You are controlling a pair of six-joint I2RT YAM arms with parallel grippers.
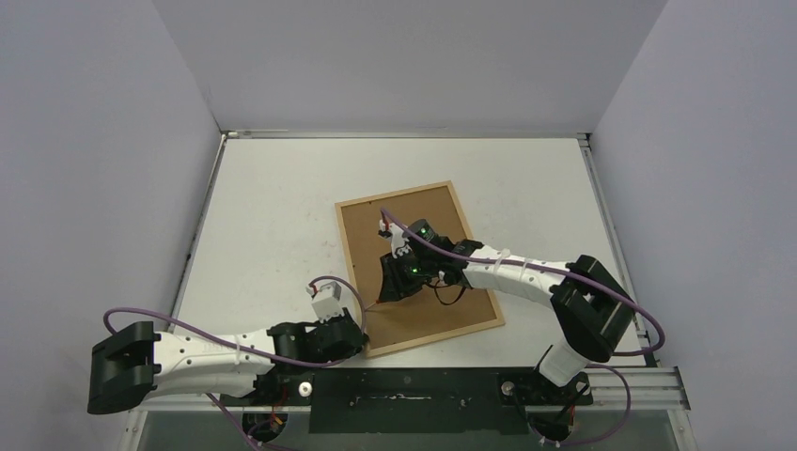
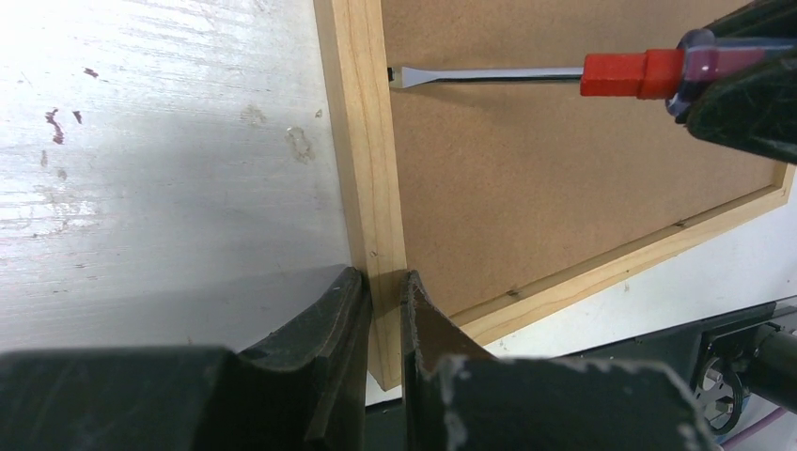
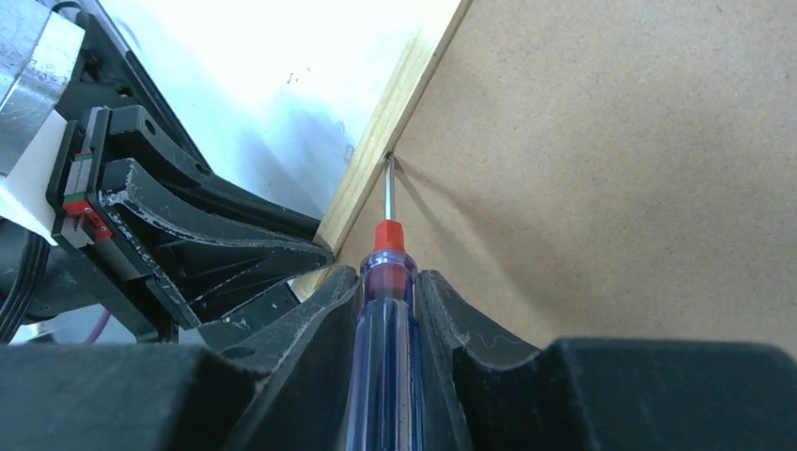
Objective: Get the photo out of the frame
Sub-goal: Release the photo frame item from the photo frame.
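The frame (image 1: pixel 395 192) of light wood lies face down on the white table, its brown backing panel (image 1: pixel 442 310) facing up; the photo is hidden beneath it. My left gripper (image 1: pixel 362 343) (image 2: pixel 385 277) is shut on the frame's left moulding (image 2: pixel 362 141) close to the near corner. My right gripper (image 1: pixel 393 282) (image 3: pixel 388 277) hangs over the panel, shut on a screwdriver (image 3: pixel 387 319) with a clear blue handle and red collar (image 2: pixel 620 73). The flat blade tip (image 2: pixel 404 77) (image 3: pixel 388 160) rests at a small dark tab where the panel meets the moulding (image 3: pixel 395 103).
Grey walls close off the table (image 1: pixel 273 216) on the left, back and right. A metal rail (image 1: pixel 620 381) carrying both arm bases runs along the near edge. In the right wrist view the left gripper's black fingers (image 3: pixel 188 235) sit just left of the screwdriver.
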